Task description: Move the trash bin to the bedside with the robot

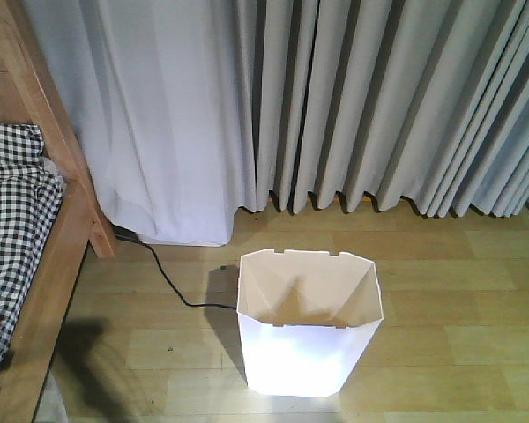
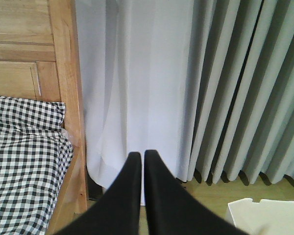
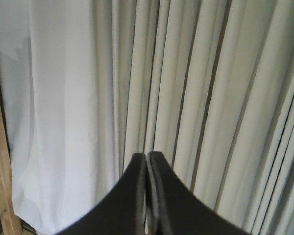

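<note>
Your trash bin (image 1: 309, 330) stands upright on the wood floor before the curtains (image 1: 379, 106), well apart from the bed (image 1: 26, 264) at frame left, a black cable (image 1: 163, 278) trailing between them. Both your left gripper (image 2: 139, 155) and right gripper (image 3: 147, 155) ride high with fingers pressed together, holding nothing. The bin's rim shows low and right of the left gripper, likely the nearer arm.
</note>
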You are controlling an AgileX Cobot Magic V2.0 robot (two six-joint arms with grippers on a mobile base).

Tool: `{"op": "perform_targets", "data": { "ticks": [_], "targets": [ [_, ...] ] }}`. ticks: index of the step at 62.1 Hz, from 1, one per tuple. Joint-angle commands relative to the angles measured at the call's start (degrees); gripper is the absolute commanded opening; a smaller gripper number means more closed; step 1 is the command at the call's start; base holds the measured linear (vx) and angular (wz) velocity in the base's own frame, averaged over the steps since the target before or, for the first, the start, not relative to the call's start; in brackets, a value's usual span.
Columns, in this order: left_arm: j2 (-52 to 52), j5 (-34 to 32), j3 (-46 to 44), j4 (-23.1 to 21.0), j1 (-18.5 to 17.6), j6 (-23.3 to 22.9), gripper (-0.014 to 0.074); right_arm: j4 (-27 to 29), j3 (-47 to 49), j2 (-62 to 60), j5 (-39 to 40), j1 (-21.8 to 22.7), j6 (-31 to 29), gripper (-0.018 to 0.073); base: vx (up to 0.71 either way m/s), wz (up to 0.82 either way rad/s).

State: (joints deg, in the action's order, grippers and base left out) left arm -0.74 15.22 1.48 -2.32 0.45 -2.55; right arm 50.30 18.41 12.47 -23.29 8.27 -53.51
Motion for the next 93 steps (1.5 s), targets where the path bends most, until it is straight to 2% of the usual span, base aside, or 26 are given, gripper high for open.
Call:
{"op": "perform_targets", "data": {
  "ticks": [1, 11, 16, 19, 28, 33, 42, 48, 54, 60, 70, 77, 86, 93],
  "targets": [
    [-0.8, -4.0, 0.7, -0.2, 0.0, -0.3, -0.0006, 1.4, 1.5, 0.6, 2.9, 0.2, -0.1, -0.0009, 0.00, 0.00],
    [-0.8, -4.0, 0.7, -0.2, 0.0, -0.3, -0.0006, 0.0, 1.3, 0.6, 3.4, 0.2, -0.9, -0.0009, 0.00, 0.00],
    [-0.8, -4.0, 0.7, -0.2, 0.0, -0.3, -0.0006, -3.6, 1.1, 0.4, 4.6, 0.2, 1.1, -0.0009, 0.00, 0.00],
    [-0.8, -4.0, 0.7, -0.2, 0.0, -0.3, -0.0006, -7.3, 1.1, 0.4, 5.0, 0.2, 5.1, -0.0009, 0.00, 0.00],
    [-0.8, -4.0, 0.7, -0.2, 0.0, -0.3, -0.0006, -26.4, 0.8, 0.3, 7.9, 0.2, 25.3, -0.0009, 0.00, 0.00],
    [-0.8, -4.0, 0.7, -0.2, 0.0, -0.3, -0.0006, -34.3, -0.9, -1.1, 12.1, 0.2, 34.0, -0.0009, 0.00, 0.00],
    [-0.8, -4.0, 0.7, -0.2, 0.0, -0.3, -0.0006, -40.9, -8.7, -6.7, 22.6, -1.4, 42.9, -0.0009, 0.00, 0.00],
    [-0.8, -4.0, 0.7, -0.2, 0.0, -0.3, -0.0006, -44.8, -13.7, -10.4, 24.0, -5.5, 44.0, -0.0009, 0.00, 0.00],
    [-0.8, -4.0, 0.7, -0.2, 0.0, -0.3, -0.0006, -46.4, -17.6, -12.4, 24.0, -8.4, 44.0, -0.0009, 0.00, 0.00],
    [-0.8, -4.0, 0.7, -0.2, 0.0, -0.3, -0.0006, -46.4, -20.4, -13.9, 23.9, -8.3, 44.6, -0.0009, 0.00, 0.00],
    [-0.8, -4.0, 0.7, -0.2, 0.0, -0.3, -0.0006, -48.3, -20.4, -13.8, 19.1, -8.3, 45.6, -0.0009, 0.00, 0.00],
    [-0.8, -4.0, 0.7, -0.2, 0.0, -0.3, -0.0006, -49.7, -20.4, -13.8, 19.2, -8.4, 46.8, -0.0009, 0.00, 0.00],
    [-0.8, -4.0, 0.7, -0.2, 0.0, -0.3, -0.0006, -54.1, -20.4, -13.8, 19.6, -8.4, 52.2, -0.0009, 0.00, 0.00],
    [-0.8, -4.0, 0.7, -0.2, 0.0, -0.3, -0.0006, -54.1, -20.4, -13.8, 19.6, -8.4, 52.5, -0.0009, 0.00, 0.00]
  ]
}}
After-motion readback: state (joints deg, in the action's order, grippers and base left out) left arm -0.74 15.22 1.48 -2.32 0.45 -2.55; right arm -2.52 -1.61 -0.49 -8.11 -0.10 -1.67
